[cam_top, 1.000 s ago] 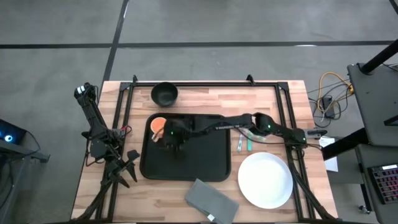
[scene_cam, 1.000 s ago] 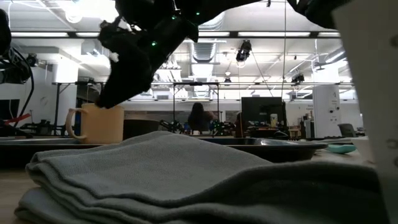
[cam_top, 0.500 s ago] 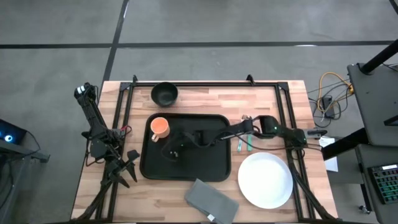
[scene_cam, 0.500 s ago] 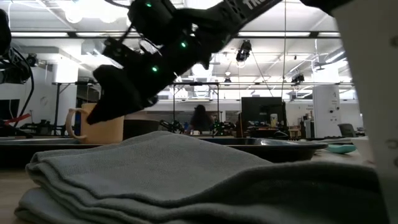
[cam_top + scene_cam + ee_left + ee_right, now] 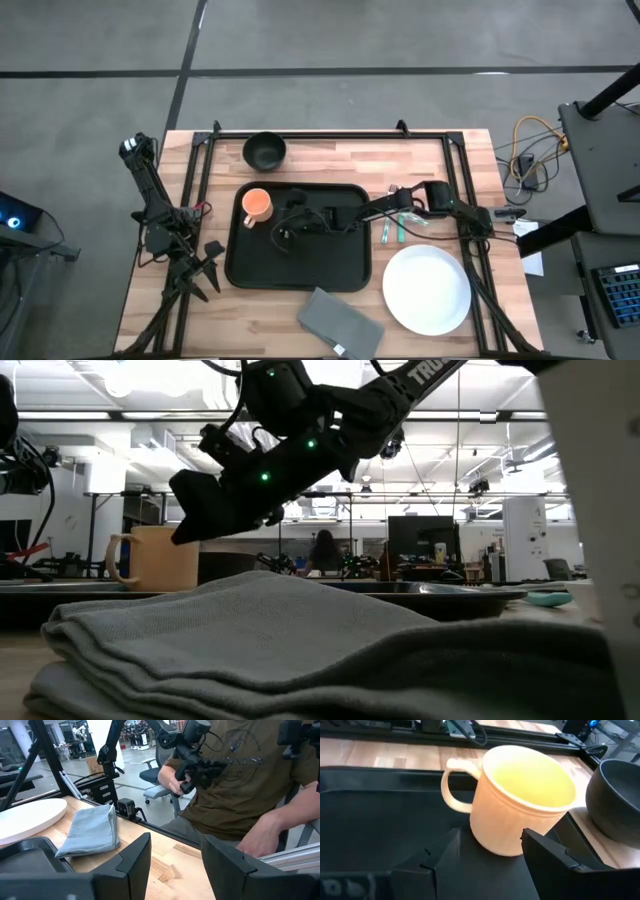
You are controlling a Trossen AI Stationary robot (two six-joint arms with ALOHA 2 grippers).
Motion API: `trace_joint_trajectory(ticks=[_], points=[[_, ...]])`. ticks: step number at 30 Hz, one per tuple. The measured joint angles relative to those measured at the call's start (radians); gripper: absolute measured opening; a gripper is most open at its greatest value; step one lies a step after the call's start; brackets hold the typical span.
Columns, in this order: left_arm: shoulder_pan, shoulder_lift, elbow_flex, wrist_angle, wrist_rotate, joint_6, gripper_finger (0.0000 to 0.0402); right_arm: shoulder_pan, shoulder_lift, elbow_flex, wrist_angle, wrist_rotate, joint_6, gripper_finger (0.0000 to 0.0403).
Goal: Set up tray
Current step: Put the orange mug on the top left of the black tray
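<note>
While your right gripper (image 5: 285, 228) hangs over the middle of the tray (image 5: 330, 272), its fingers stand apart and hold nothing. The orange mug (image 5: 257, 206) sits upright in the tray's corner at about ten o'clock from the gripper, close but not touching. The tray lies at the table's centre. A dark bowl (image 5: 265, 150) stands off the tray at twelve o'clock, a white plate (image 5: 427, 289) at four o'clock, a grey folded napkin (image 5: 340, 322) at five o'clock. Your left gripper (image 5: 205, 268) waits at the table's nine o'clock edge, fingers apart, empty.
</note>
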Motion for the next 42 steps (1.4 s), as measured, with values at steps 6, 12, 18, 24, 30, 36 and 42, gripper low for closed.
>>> trace_joint_trajectory(ticks=[6, 12, 18, 24, 30, 36, 42], points=[[0.0, 0.0, 0.0, 0.0, 0.0, 0.0, 0.0155, -0.028, 0.001, 0.0, 0.028, 0.0, 0.034, 0.0201], [0.0, 0.0, 0.0, 0.0, 0.0, 0.0, 0.0155, -0.059, 0.001, -0.001, 0.028, -0.007, 0.068, 0.0201], [0.0, 0.0, 0.0, 0.0, 0.0, 0.0, 0.0155, -0.081, 0.002, -0.001, 0.028, -0.009, 0.064, 0.0201], [0.0, 0.0, 0.0, 0.0, 0.0, 0.0, 0.0155, -0.083, 0.002, 0.002, 0.049, -0.018, 0.055, 0.0201], [0.0, 0.0, 0.0, 0.0, 0.0, 0.0, 0.0155, -0.094, 0.003, 0.002, 0.083, -0.018, 0.055, 0.0201], [0.0, 0.0, 0.0, 0.0, 0.0, 0.0, 0.0155, -0.102, 0.003, 0.002, 0.036, -0.068, 0.074, 0.0201], [0.0, 0.0, 0.0, 0.0, 0.0, 0.0, 0.0155, -0.094, 0.003, 0.002, 0.027, -0.093, 0.088, 0.0201]])
